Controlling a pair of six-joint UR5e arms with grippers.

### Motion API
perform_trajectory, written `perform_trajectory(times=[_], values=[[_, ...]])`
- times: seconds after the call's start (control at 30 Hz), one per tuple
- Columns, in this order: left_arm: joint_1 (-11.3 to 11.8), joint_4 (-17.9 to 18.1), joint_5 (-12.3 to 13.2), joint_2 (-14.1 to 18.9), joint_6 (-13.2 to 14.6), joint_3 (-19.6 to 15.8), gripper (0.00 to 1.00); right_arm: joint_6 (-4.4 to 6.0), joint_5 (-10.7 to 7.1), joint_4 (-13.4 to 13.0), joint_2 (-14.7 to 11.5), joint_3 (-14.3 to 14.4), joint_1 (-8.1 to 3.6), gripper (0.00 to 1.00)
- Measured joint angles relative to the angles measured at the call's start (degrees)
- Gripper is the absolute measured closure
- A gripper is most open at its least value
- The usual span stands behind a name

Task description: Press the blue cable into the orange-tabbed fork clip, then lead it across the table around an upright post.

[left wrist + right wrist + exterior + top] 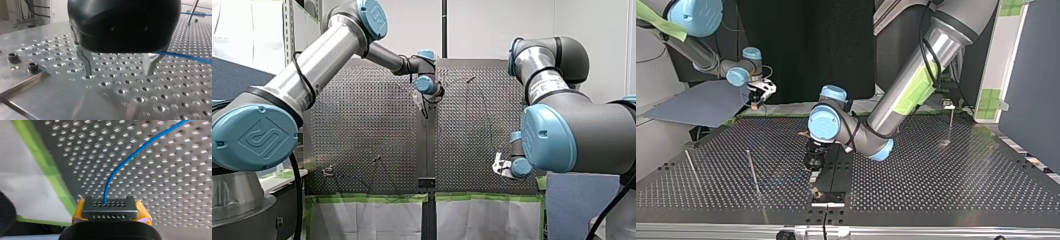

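A: How many grippers, and what do they hold?

B: Two. Your left gripper (118, 74) spreads its two bare metal fingers (86, 65) low over the perforated metal table (155, 102), holding nothing. Your right gripper (110, 212) clamps one dark, hole-dotted block (110, 206) between yellow pads (144, 214).

A: The cable?

B: One thin blue cable (147, 144) leaves that block and curves away over the table. You have three slim upright posts (753, 171) in the top view.

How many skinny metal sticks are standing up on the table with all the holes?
3 thin upright metal posts show in the top view: one at its far left, one just right of that, and one at its far right. Others may hide behind my left arm.
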Motion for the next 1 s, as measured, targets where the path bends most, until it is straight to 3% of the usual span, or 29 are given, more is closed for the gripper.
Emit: perform_trajectory(times=[0.23,0.5,0.67,1.0], values=[[0.4,-0.1,-0.1,0.0,1.3,-1.5,0.00,1.14,-0.12,-0.8,1.3,0.0,-0.30,1.00],[1.0,2.2,0.6,0.0,1.4,-5.1,0.00,1.47,-0.47,-1.8,2.5,-0.1,-0.80,1.00],[1.0,2.2,0.7,0.0,1.4,-5.5,0.00,1.50,-0.65,-1.8,4.2,-0.6,-1.02,1.00],[1.2,2.0,0.6,0.0,1.4,-5.5,0.00,2.31,-0.67,-2.6,4.9,-1.0,-1.45,1.00]])
